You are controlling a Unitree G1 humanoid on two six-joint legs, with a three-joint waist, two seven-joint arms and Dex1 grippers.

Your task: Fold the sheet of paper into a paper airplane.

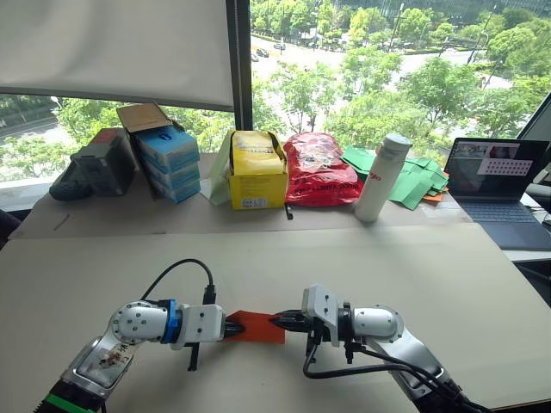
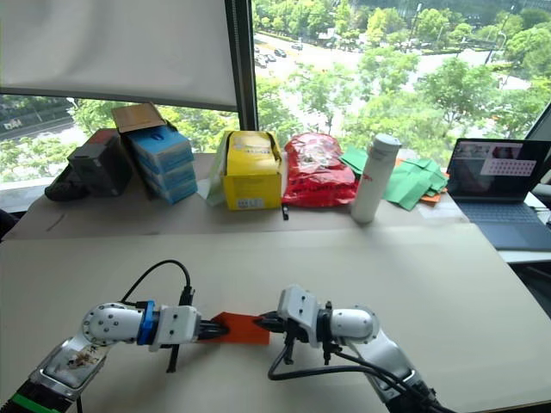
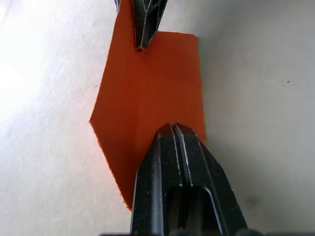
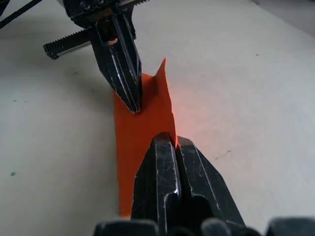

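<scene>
The orange sheet of paper (image 1: 256,328) lies on the table near its front edge, folded into a narrow shape that tapers at one end (image 3: 147,98). My left gripper (image 1: 231,328) is shut, its tip resting on the paper's left end (image 3: 172,129). From the right, my right gripper (image 1: 277,323) meets the other end. Its fingers are shut on a raised long edge of the paper (image 4: 166,93), which stands up off the table. The two tips face each other a short distance apart over the paper.
Along the back by the window stand a dark box (image 1: 103,163), blue boxes (image 1: 170,163), a yellow box (image 1: 256,172), a red bag (image 1: 320,169), a white bottle (image 1: 382,177), green folded papers (image 1: 413,181) and an open laptop (image 1: 499,185). The wide beige table (image 1: 387,267) surrounds the paper.
</scene>
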